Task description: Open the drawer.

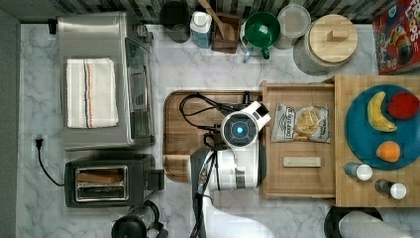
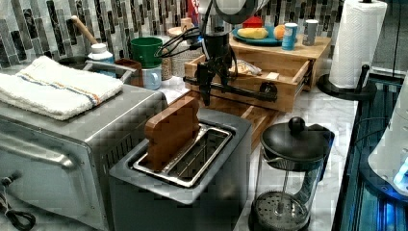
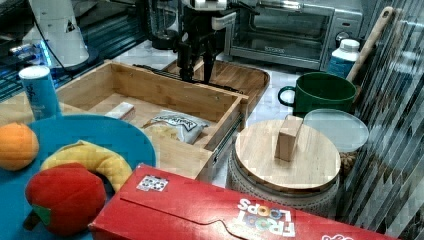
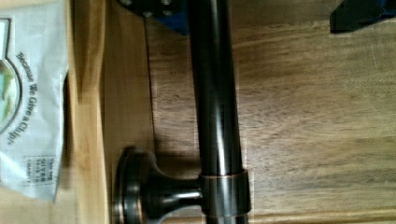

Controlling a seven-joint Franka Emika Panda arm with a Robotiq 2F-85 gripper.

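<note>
The light-wood drawer (image 1: 297, 179) stands pulled far out from under the butcher-block top (image 1: 341, 193). Inside it lie a chip bag (image 1: 300, 123) and a small wooden block (image 1: 301, 161). Its long black bar handle (image 4: 215, 93) runs across the drawer front (image 2: 284, 98). My gripper (image 3: 196, 75) points down at that handle (image 3: 165, 71) and is open, with one finger on each side of the bar (image 2: 240, 91). In the wrist view the gripper (image 4: 259, 18) straddles the bar, which sits closer to one finger (image 4: 159, 18). In the top view the arm's wrist (image 1: 240, 130) covers the gripper.
A dark brown rounded tray (image 1: 181, 148) lies under the handle. Toaster (image 1: 106, 184), toaster oven (image 1: 101, 79) and French press (image 2: 288, 173) stand beyond it. A green mug (image 3: 317, 92), lidded canister (image 3: 287, 160) and cereal box (image 3: 210, 215) crowd the backsplash. A blue plate (image 1: 359, 126) holds fruit.
</note>
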